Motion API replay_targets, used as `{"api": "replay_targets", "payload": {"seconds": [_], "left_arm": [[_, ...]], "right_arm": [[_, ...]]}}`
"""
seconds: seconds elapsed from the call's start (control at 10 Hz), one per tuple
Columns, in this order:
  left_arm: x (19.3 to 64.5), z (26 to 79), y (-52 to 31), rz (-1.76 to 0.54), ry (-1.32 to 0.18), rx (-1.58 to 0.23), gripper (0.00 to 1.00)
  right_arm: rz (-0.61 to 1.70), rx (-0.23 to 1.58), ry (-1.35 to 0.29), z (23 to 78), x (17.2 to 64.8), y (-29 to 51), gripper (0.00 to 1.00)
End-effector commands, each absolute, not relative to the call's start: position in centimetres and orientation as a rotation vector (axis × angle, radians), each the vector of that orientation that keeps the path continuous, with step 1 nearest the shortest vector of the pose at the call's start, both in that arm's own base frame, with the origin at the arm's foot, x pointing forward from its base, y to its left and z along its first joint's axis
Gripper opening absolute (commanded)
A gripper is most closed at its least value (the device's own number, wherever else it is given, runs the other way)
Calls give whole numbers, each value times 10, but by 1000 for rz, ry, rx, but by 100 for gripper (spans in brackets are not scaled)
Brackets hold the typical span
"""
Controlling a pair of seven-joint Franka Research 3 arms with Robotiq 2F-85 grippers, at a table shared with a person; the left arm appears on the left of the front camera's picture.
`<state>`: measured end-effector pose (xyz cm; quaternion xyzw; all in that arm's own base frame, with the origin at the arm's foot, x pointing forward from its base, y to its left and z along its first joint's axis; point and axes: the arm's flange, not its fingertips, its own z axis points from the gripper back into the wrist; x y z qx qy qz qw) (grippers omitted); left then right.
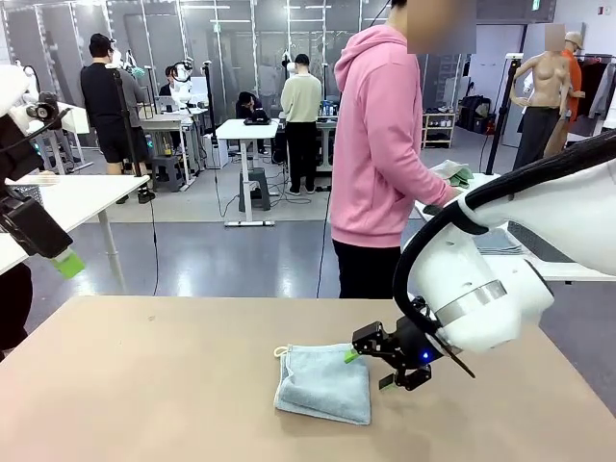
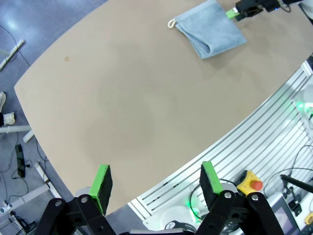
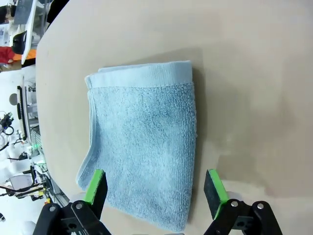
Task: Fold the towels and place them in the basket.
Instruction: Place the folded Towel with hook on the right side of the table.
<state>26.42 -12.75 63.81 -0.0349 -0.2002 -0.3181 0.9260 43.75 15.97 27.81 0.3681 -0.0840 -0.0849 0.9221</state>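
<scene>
Tan table (image 1: 144, 385), grey floor (image 1: 241, 260), towel (image 1: 323, 383) (folded)

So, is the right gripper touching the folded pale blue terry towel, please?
Cannot tell: in the front view the right gripper overlaps the folded pale blue terry towel at its edge, but neither contact nor a gap shows plainly.

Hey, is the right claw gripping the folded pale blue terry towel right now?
No, the right claw stands open over the folded pale blue terry towel, which lies flat on the tan table.
</scene>
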Motion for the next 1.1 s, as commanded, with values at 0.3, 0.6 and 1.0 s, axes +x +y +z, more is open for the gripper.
{"api": "replay_targets", "payload": {"seconds": [0.3,0.6,1.0], "left_arm": [[265,641,-129,-645,-413,-75,90],[265,641,-129,-645,-413,-75,90],[265,641,-129,-645,-413,-75,90]], "right_arm": [[-175,775,-165,257,450,173,100],[-163,776,-159,256,451,175,33],[-171,782,-160,257,453,182,4]]}}
